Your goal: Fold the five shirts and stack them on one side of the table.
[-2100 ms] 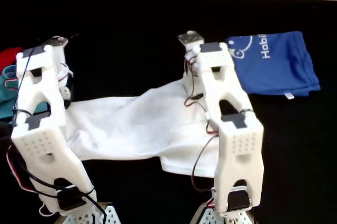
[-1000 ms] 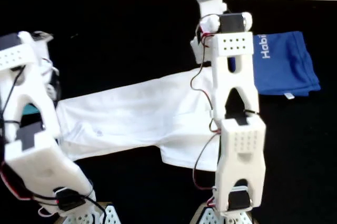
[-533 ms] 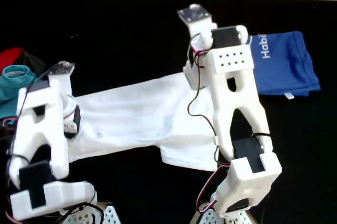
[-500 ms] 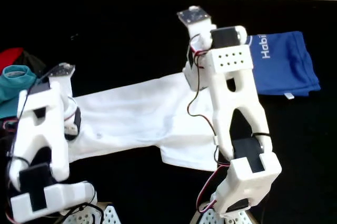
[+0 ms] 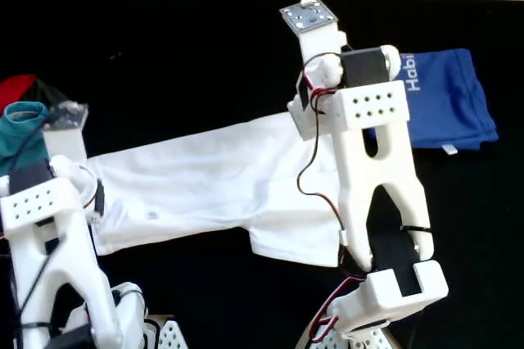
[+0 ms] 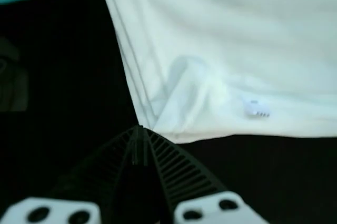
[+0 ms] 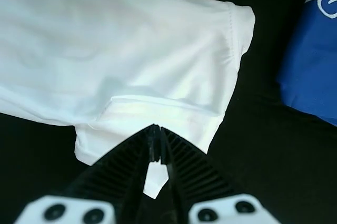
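The left arm point(image 5: 49, 226) stood at the near left corner of the white shirt point(image 5: 213, 177), and the right arm point(image 5: 368, 136) rose over the shirt's right end.

The left tool point(image 6: 139, 132) was closed to a narrow point. Its tips sat at the near hem of the white shirt point(image 6: 237, 50), by the left end. No cloth could be seen between them.

The right tool point(image 7: 154, 132) was likewise closed, its fingers meeting over the sleeve end of the white shirt point(image 7: 105, 50). Whether it touched the cloth could not be told.

The white shirt lay spread across the middle of the black worktop point(image 5: 188, 54), lengthwise between the two arms. It was partly folded, with a doubled layer along its near edge.

A folded blue shirt point(image 5: 442, 103) lay beyond the white shirt's right end, apart from it, with bare worktop between the sleeve and the blue shirt point(image 7: 316, 50).

A teal garment point(image 5: 16, 132) lay bunched just off the white shirt's left end, and a red garment point(image 5: 16, 87) lay beyond that.
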Robot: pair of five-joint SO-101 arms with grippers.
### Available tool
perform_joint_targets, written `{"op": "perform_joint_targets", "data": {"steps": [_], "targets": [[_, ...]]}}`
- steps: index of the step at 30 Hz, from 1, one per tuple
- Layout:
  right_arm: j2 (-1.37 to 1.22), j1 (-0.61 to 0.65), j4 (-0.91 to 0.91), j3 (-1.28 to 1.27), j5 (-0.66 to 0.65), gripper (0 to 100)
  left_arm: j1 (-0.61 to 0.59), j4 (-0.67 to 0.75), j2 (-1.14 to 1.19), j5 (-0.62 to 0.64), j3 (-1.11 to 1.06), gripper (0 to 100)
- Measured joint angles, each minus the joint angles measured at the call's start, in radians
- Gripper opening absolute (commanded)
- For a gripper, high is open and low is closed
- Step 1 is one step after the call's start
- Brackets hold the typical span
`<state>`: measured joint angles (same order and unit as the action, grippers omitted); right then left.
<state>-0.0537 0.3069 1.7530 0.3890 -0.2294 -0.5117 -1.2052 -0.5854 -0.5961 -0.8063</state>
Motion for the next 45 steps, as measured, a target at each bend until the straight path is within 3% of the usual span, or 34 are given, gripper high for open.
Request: {"op": "perform_joint_targets", "data": {"steps": [6, 11, 17, 24, 30, 32, 36, 45], "targets": [[0.002, 0.006, 0.000, -0.103, 0.000, 1.5, 0.169, 0.152, 0.049, 0.115, -0.035, 1], [0.002, 0.021, 0.000, -0.155, 0.000, 1.5, 0.187, 0.252, 0.207, 0.124, -0.037, 1], [0.002, 0.040, 0.000, -0.155, 0.000, 1.5, 0.184, 0.143, 0.315, 0.084, -0.041, 1], [0.002, 0.040, 0.000, -0.155, 0.000, 1.5, 0.020, -0.087, 0.316, -0.038, 0.000, 1], [0.002, 0.040, 0.000, -0.155, 0.000, 1.5, -0.075, -0.199, 0.316, -0.110, 0.092, 1], [0.002, 0.040, 0.000, -0.155, 0.000, 1.5, -0.080, -0.204, 0.316, -0.109, 0.144, 1], [0.002, 0.040, 0.000, -0.155, 0.000, 1.5, -0.055, -0.144, 0.318, 0.009, 0.190, 1], [0.002, 0.040, 0.000, -0.155, 0.000, 1.5, 0.167, 0.008, 0.324, 0.124, 0.063, 1]]}}
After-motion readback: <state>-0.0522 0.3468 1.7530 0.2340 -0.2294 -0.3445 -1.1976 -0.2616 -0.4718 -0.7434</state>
